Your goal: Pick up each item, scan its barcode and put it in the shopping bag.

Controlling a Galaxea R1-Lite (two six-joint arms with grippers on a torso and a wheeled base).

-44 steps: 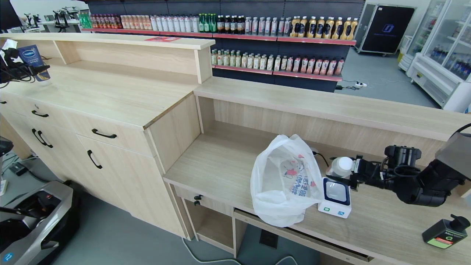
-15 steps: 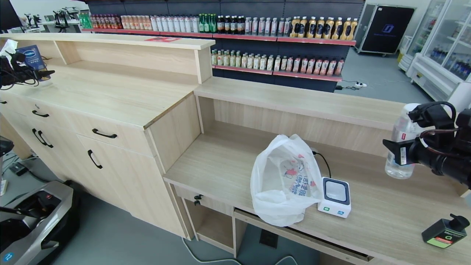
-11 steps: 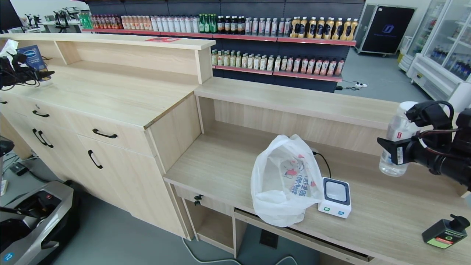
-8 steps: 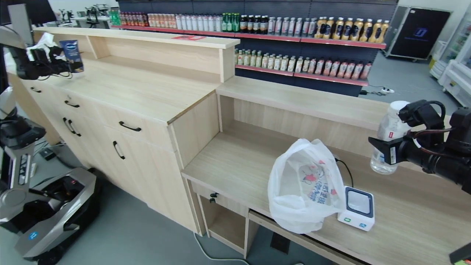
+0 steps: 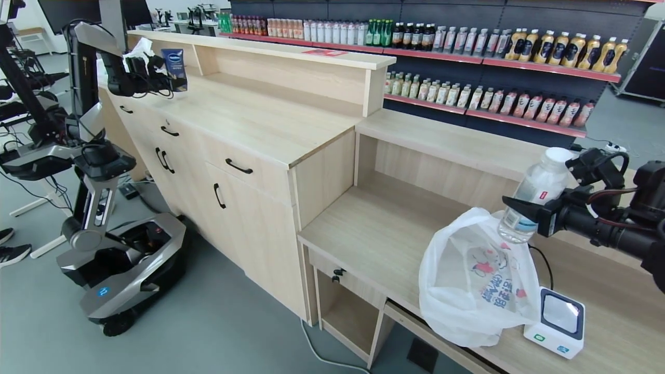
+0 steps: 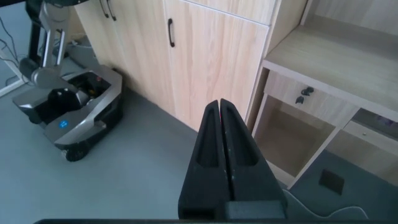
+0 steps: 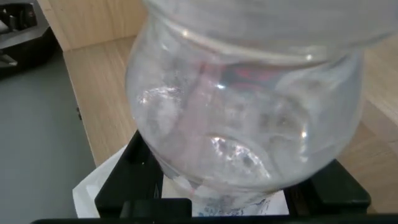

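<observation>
the right jaws are closed on a clear water bottle (image 5: 533, 195), gripping it around its lower body. in the right wrist view the bottle (image 7: 249, 118) sits between two black fingers (image 7: 134, 171), its rounded shoulder toward the camera. the bottle has a white cap and is tilted, cap up and away from the robot, base down toward the shopping bag (image 5: 475, 280). its base hangs at the upper rim of the bag's open mouth; whether it touches the plastic i cannot tell.

the shopping bag is white, thin plastic with a printed cartoon, and stands slumped near the front edge of the lower wooden surface (image 5: 374, 228). a small white barcode scanner (image 5: 557, 322) with a dark slanted window sits just beside the bag, on the robot's right, and a black cable (image 5: 545, 262) runs behind them.

the left jaws are pressed fully together with nothing between them. they point nearly level toward the light wood cabinet doors (image 6: 211, 56).

a taller counter (image 5: 249, 119) joins the lower surface on the left. a second robot (image 5: 119, 259) stands at its far end. shelves of bottled drinks (image 5: 467, 47) line the wall behind.
</observation>
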